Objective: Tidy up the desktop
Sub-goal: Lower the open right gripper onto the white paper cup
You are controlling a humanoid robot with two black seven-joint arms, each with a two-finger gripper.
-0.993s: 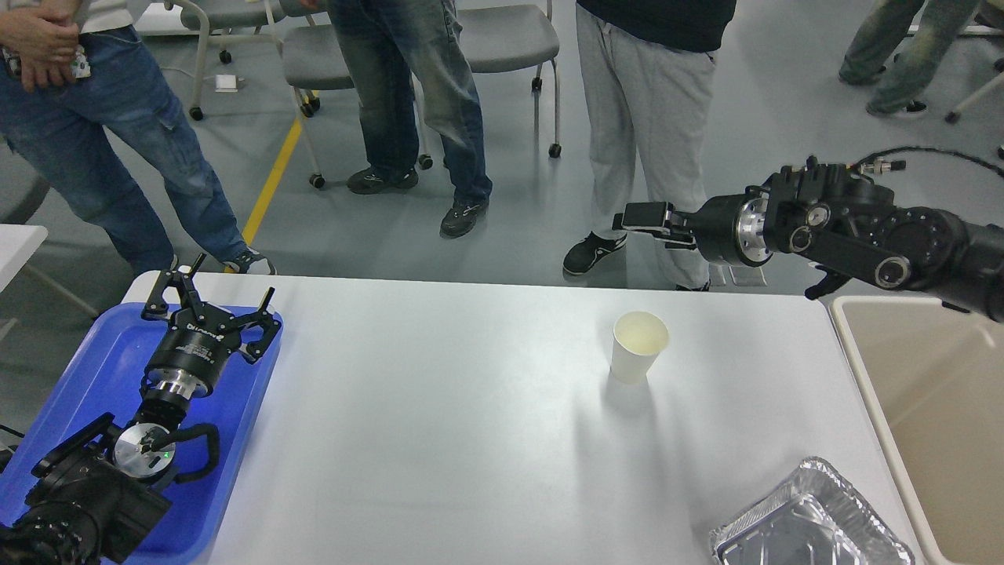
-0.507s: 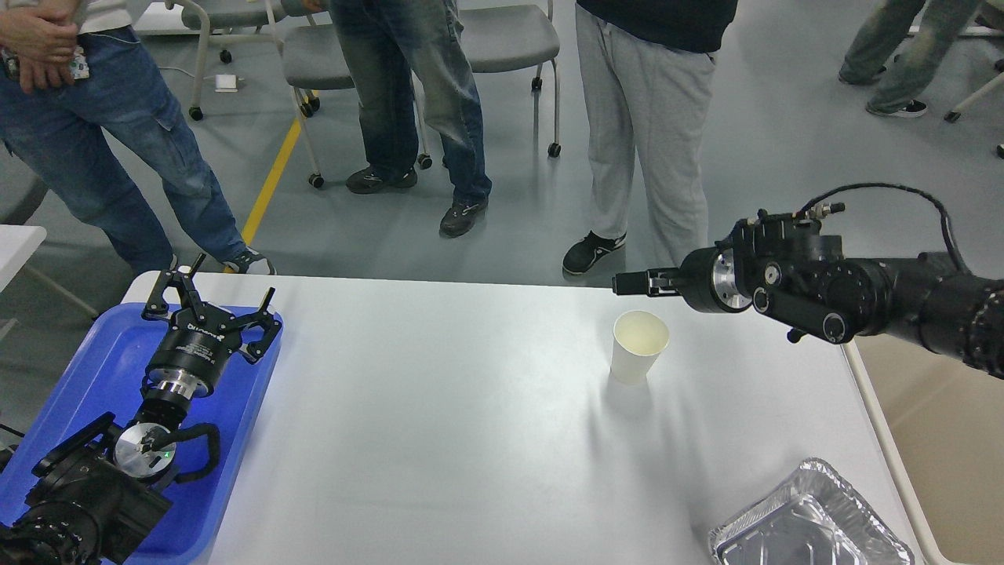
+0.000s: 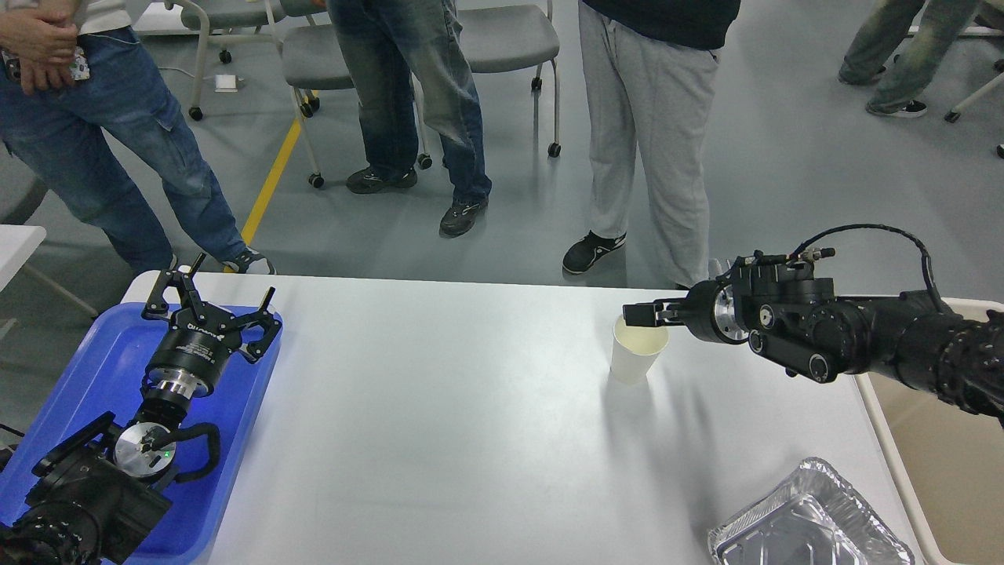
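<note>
The white desktop (image 3: 439, 424) fills the middle of the head view. A white paper cup (image 3: 635, 357) stands upright on it, right of centre near the far edge. My right gripper (image 3: 642, 314) reaches in from the right, and its tip is at the cup's far rim. Its dark fingers cannot be told apart, and whether it touches the cup is unclear. My left gripper (image 3: 210, 304) is open and empty, with its fingers spread, over the far end of the blue tray (image 3: 86, 377) at the left edge.
A crumpled foil tray (image 3: 808, 522) lies at the desktop's front right corner. A beige bin (image 3: 949, 463) stands beside the right edge. Several people (image 3: 651, 118) and chairs (image 3: 502, 35) stand just beyond the far edge.
My right arm has come down and towards me, from high beyond the far edge to the cup's rim. The left arm and the cup have not moved.
</note>
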